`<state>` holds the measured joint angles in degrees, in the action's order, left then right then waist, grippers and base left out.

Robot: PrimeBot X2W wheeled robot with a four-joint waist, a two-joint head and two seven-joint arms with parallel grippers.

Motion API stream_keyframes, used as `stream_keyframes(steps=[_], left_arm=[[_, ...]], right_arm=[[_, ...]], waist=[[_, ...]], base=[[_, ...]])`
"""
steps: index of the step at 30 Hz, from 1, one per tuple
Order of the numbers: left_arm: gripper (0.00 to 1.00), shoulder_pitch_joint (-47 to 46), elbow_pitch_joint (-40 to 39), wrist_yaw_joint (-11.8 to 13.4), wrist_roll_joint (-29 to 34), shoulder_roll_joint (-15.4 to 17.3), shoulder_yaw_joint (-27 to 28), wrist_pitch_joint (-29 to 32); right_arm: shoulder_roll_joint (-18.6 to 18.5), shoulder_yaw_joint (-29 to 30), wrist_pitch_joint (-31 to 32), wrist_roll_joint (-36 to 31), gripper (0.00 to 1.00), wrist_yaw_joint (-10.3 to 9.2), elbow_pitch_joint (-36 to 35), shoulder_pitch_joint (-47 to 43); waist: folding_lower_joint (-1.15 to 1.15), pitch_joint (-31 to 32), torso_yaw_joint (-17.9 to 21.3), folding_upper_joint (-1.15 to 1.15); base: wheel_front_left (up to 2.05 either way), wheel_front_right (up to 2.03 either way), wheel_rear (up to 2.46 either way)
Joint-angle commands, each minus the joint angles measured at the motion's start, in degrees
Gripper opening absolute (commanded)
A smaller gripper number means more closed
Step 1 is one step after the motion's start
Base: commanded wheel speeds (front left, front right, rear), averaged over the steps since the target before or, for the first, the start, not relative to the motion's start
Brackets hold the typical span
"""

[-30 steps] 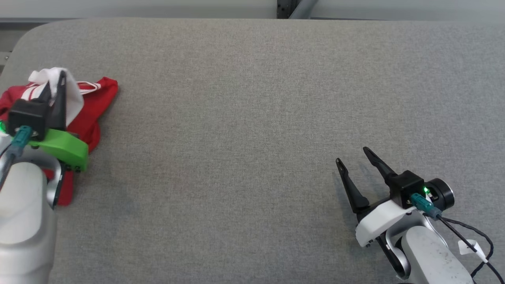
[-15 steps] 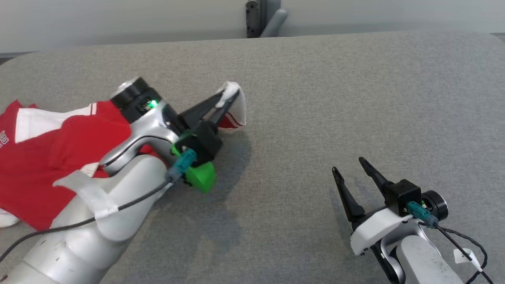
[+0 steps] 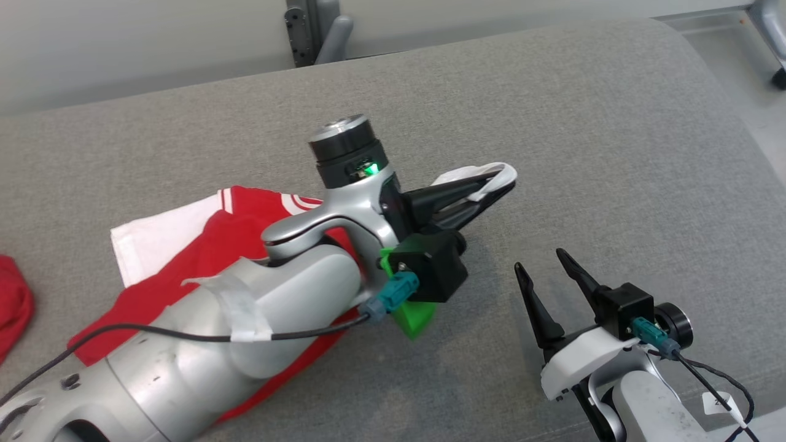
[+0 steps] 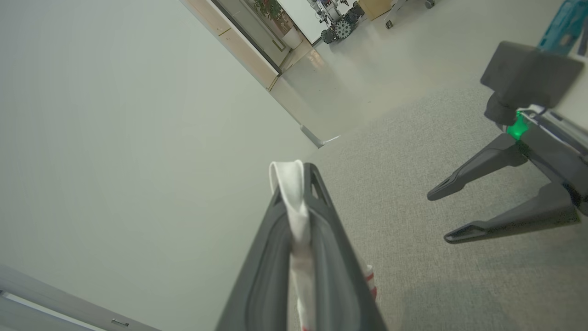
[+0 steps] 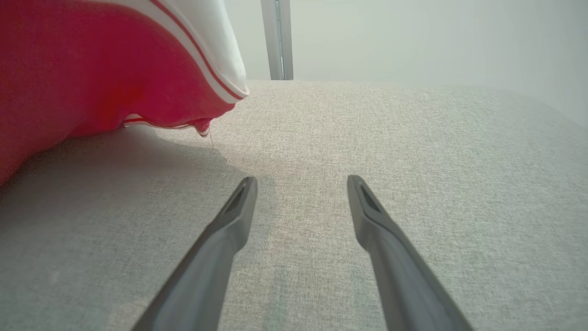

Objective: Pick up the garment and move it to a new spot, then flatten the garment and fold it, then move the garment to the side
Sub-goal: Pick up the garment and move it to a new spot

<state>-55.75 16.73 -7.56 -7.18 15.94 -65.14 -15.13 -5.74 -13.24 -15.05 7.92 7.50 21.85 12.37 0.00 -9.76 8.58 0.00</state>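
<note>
Gray table [image 3: 552, 123] has room: your left gripper [image 3: 500, 181] pinches the garment [image 3: 245, 215], so pull it slowly rightward; your right gripper [image 3: 543, 273] is spread wide.

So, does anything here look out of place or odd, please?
Nothing damaged. The red-and-white garment lies crumpled behind the left gripper, which is shut on just its white edge. A red cloth lies apart from it at the head view's left edge.

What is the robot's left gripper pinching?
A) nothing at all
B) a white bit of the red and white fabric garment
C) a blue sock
B: the left gripper is shut on a white fold of the red and white fabric garment.
</note>
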Motion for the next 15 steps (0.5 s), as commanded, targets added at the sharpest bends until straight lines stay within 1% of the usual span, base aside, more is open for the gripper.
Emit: stream_keyframes(steps=[1,5,7,9,13,15], left_arm=[[0.00,-0.7,-0.2,0.2,-0.7,-1.2,0.0,-0.1],[0.00,-0.3,1.1,0.2,-1.8,-5.0,-0.7,-0.1],[0.00,-0.1,1.8,0.2,-2.1,-6.7,0.1,-0.1],[0.00,-0.5,3.2,0.2,-1.9,-7.6,1.2,-0.1],[0.00,-1.0,6.3,0.5,-1.2,-8.1,3.5,-0.1],[0.00,-0.3,8.1,0.6,-1.1,-7.4,5.0,-0.1]], right_arm=[[0.2,0.4,-0.2,0.2,1.00,-0.02,-0.2,0.2],[0.4,0.2,-0.2,-0.1,1.00,-0.02,-0.3,0.9],[0.4,0.3,-0.2,-0.1,1.00,-0.02,-0.4,1.0],[0.6,0.0,-0.2,0.0,1.00,-0.02,-0.4,1.3],[1.0,-0.3,-0.2,0.2,1.00,-0.01,-0.5,2.1],[1.2,-0.3,-0.2,0.2,1.00,-0.02,-0.5,2.0]], waist=[[0.00,-0.9,2.9,0.00],[0.00,-1.8,5.2,0.00],[0.00,-2.1,5.9,0.00],[0.00,-2.6,6.7,0.00],[0.00,-3.4,7.7,0.00],[0.00,-3.6,7.9,0.00]], base=[[0.00,0.00,0.00],[0.00,0.00,0.00],[0.00,0.00,0.00],[0.00,0.00,0.00],[0.00,0.00,0.00],[0.00,0.00,0.00]])
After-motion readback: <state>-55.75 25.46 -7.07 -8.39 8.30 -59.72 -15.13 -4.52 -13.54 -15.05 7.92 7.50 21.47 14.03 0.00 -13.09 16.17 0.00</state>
